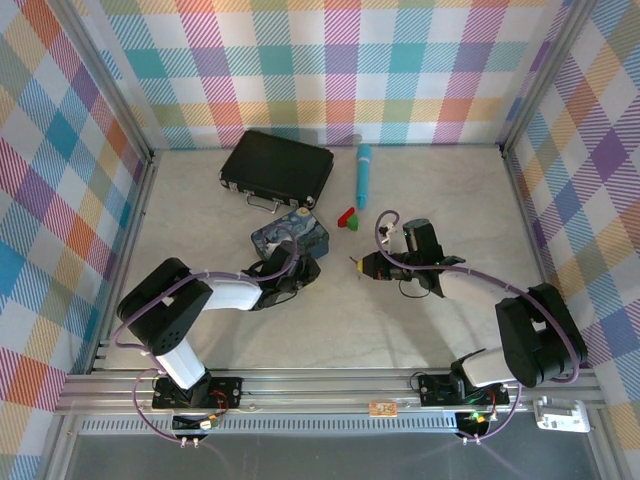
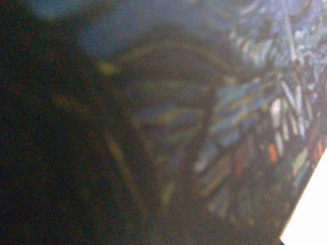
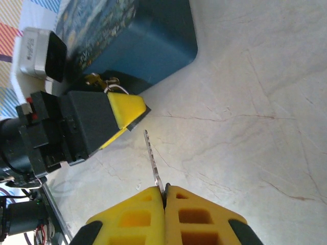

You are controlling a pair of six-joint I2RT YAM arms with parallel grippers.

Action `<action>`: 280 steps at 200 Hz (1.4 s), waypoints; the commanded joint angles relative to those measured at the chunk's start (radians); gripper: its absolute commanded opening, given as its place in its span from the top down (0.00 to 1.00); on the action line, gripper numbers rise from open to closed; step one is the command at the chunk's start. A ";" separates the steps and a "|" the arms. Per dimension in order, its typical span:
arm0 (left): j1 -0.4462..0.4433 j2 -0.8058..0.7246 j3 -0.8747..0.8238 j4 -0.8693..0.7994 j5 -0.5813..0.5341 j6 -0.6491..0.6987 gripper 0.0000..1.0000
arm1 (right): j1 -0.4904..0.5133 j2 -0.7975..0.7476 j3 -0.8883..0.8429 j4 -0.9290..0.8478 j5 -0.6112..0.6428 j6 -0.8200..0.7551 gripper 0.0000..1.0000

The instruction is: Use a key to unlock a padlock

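Beside the starry blue box (image 1: 290, 238), the left gripper (image 3: 126, 116) lies low, jaws closed on something; the padlock (image 3: 113, 88) peeks just behind its yellow tip. Rightward, the right gripper (image 3: 164, 195) clamps the key (image 3: 152, 161), blade pointing toward that tip

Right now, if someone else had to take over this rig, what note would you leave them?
Right gripper: shut on the key, with the blade sticking out toward the left gripper.
Left gripper: at the near corner of the painted box. It is shut on something.
Padlock: a thin silvery shackle shows against the box, just past the left gripper. Its body is hidden.
Done: the key is in grip and aimed.
Left: the key tip is clear of the lock and not inserted. Insert it, turn it, and free the shackle.
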 commanded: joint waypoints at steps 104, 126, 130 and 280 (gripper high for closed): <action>0.061 -0.075 -0.170 0.577 0.190 -0.204 1.00 | 0.130 0.253 -0.070 0.599 -0.185 0.367 1.00; 0.065 -0.029 -0.178 0.661 0.199 -0.235 1.00 | 0.131 0.282 -0.053 0.663 -0.168 0.406 1.00; 0.065 -0.020 -0.179 0.678 0.203 -0.241 1.00 | 0.131 0.286 -0.050 0.666 -0.165 0.409 1.00; 0.077 0.020 -0.185 0.731 0.207 -0.247 1.00 | 0.130 0.255 -0.062 0.684 -0.098 0.413 1.00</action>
